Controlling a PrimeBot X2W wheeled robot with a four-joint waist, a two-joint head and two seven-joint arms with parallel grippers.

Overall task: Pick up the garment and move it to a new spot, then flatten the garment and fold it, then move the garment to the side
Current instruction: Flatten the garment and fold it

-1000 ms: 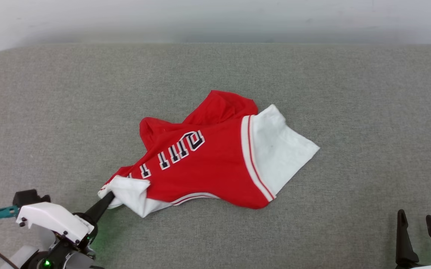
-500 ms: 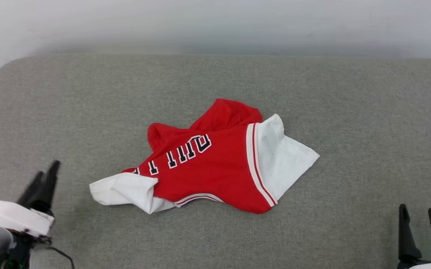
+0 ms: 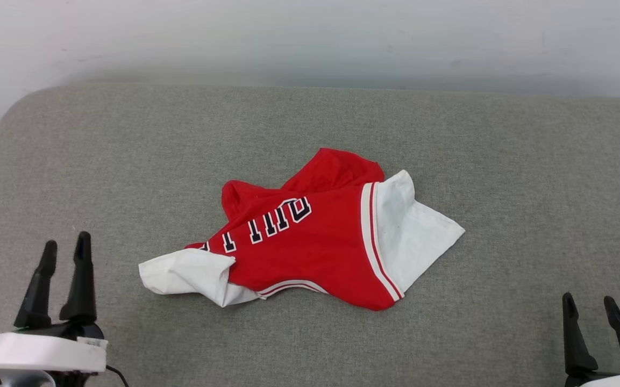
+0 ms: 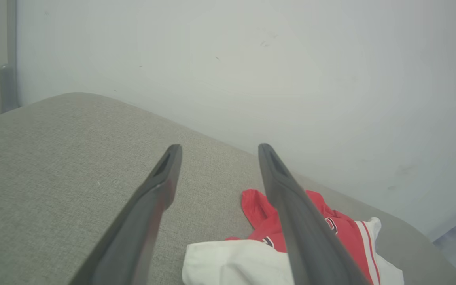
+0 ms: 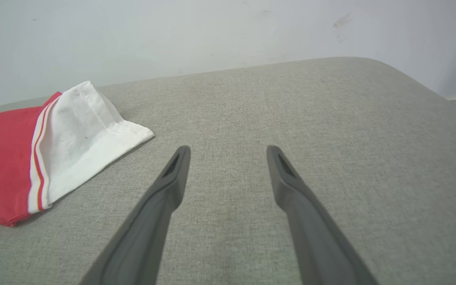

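Red-and-white crumpled jersey shirt (image 3: pixel 310 242) on grey fabric cushion (image 3: pixel 127 161); left gripper (image 3: pixel 67 240), right gripper (image 3: pixel 588 297) agape, empty. Left wrist view: grey wall pipe (image 4: pixel 8 79).

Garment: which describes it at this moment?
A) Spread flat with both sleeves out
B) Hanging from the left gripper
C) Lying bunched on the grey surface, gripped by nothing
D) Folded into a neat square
C: the garment lies crumpled on the grey surface, and the left gripper and right gripper stand open, apart from it.
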